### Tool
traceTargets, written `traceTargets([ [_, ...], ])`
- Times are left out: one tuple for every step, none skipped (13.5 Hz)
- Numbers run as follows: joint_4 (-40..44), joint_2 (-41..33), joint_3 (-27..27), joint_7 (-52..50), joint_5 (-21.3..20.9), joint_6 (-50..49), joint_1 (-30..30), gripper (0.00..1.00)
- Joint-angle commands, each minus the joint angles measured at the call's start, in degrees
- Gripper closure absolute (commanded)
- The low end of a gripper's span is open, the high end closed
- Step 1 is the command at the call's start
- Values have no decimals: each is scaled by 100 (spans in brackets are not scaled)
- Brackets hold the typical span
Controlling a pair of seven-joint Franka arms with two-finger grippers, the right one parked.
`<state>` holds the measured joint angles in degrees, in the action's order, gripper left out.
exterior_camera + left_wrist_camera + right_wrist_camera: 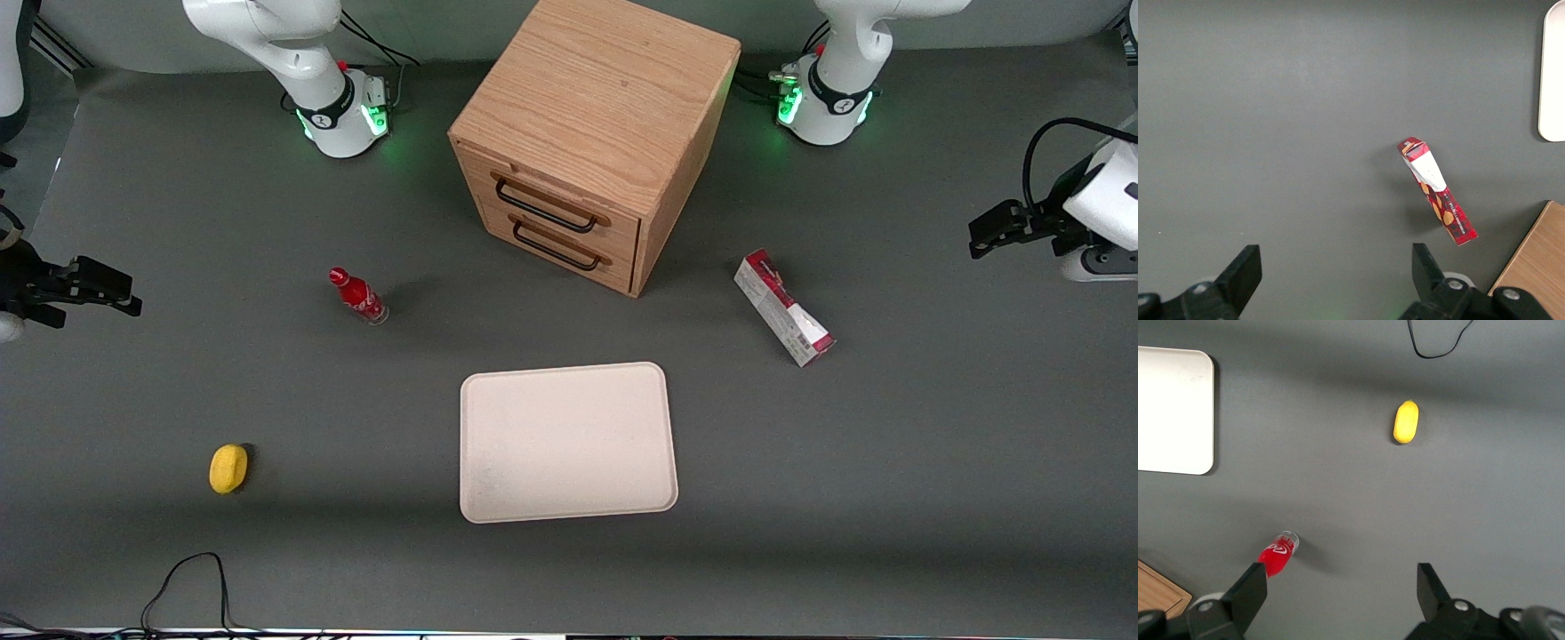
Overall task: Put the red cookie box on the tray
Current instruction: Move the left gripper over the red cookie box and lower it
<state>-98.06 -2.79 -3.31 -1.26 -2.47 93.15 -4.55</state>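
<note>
- The left arm's black two-finger gripper [978, 236] hangs above bare table at the working arm's end, fingers spread wide apart and holding nothing; the wrist view shows both fingertips [1245, 267] with a broad gap between them.
- The long slim red cookie box with white panels [784, 308] lies flat on the dark grey table [933, 444], not touched by the gripper and well apart from it. From the box, the gripper sits at about 2 o'clock in the front view.
- The box's long axis runs from about 11 o'clock to 5 o'clock in the front view.
- The flat cream rectangular tray with rounded corners [662, 382] carries nothing. From the box it lies at about 8 o'clock, nearer the front camera and apart from the box.
- The light wooden two-drawer cabinet [613, 98] stands at about 10 o'clock from the box, near it but not touching.
- A small red bottle [357, 296] and a yellow oval object [228, 468] lie toward the parked arm's end.
- Progress, as judged: nothing done yet. Approach, grasp, lift, carry and release on the tray all remain.
</note>
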Motion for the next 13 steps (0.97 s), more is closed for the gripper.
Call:
traceTargets([
  [331, 200, -73, 11, 88, -183, -72, 0],
  [401, 209, -82, 38, 80, -192, -72, 0],
  [419, 226, -82, 56, 62, -192, -64, 0],
  [419, 244, -82, 82, 62, -192, -63, 0],
  [419, 244, -82, 74, 62, -192, -55, 0],
  [419, 270, -82, 65, 62, -131, -63, 0],
  [446, 305, -82, -14, 62, -43, -81, 0],
  [594, 393, -82, -23, 45, -8, -90, 0],
  [752, 515, -65, -14, 18, -112, -81, 0],
  [745, 534, -82, 64, 53, -130, -46, 0],
  [736, 543, -91, 65, 114, -139, 15, 0],
  [736, 543, -82, 65, 97, -157, 50, 0],
  [753, 534, -65, 47, 54, -244, 25, 0],
])
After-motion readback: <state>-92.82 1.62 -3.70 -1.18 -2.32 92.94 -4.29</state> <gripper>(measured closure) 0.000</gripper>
